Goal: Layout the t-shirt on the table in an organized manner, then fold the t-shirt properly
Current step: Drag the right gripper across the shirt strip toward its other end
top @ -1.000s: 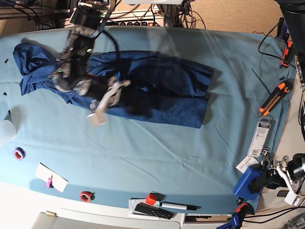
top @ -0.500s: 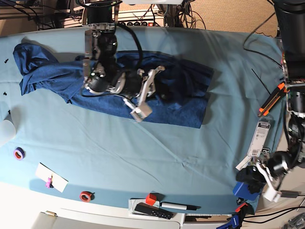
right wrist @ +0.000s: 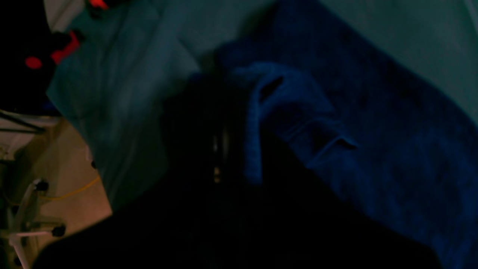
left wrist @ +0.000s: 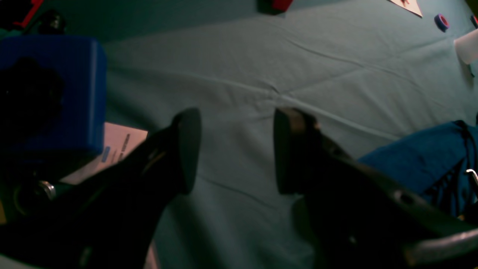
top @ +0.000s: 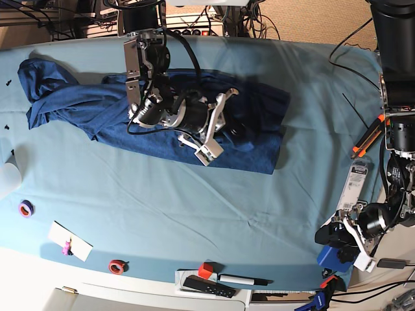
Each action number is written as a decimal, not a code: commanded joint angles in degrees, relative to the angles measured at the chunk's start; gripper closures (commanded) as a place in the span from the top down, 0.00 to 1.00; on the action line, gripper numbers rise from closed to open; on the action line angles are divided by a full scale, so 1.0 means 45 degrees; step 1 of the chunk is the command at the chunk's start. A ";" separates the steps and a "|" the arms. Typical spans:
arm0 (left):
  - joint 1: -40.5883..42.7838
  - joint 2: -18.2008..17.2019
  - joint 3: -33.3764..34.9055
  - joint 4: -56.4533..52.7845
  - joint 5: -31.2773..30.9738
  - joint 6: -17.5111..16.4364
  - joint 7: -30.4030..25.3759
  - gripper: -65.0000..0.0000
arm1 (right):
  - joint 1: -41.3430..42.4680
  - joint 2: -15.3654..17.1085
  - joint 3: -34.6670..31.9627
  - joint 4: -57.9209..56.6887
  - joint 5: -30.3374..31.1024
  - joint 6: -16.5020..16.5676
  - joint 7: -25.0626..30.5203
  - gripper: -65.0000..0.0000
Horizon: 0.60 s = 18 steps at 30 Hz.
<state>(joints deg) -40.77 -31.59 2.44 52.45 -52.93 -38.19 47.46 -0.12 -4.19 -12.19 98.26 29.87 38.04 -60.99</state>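
Bright and evenly lit from overhead in the base view, soft shadows under the right arm. Both wrist views dim, with a blue-green cast. Left gripper near-black and soft-edged. Right wrist view darkest and blurred; t-shirt barely resolved, possibly motion smear.

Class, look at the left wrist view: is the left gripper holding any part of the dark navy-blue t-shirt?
No: the left gripper stands open over bare light teal table cloth, the dark navy-blue t-shirt lying apart.
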 commanded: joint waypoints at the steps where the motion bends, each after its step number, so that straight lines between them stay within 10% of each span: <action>1: -0.0457 -0.0170 -0.0107 0.0180 -0.0233 -0.0053 -0.0374 0.45 | 0.0321 -0.0243 -0.0126 0.0238 0.0355 0.0199 0.0374 0.28; 4: -0.0457 -0.0175 -0.0107 0.0180 -0.0228 -0.0053 -0.0364 0.45 | 0.0563 -0.0379 -0.0466 0.0238 0.0350 0.0262 0.0311 0.48; 11: -0.0330 -0.0180 -0.0107 0.0180 -0.0228 -0.0053 -0.0151 0.45 | 0.1258 -0.0374 -0.0194 0.0262 0.0350 0.0253 -0.0024 0.48; 18: 0.0573 -0.0223 -0.0107 0.0180 -0.1671 -0.0073 0.1651 0.46 | 0.1292 -0.0369 0.3619 0.1078 0.0364 0.0253 -0.1059 0.47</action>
<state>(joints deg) -36.21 -31.64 2.44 52.45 -59.48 -38.35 56.36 4.62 -5.74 4.36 101.89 30.11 38.85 -66.94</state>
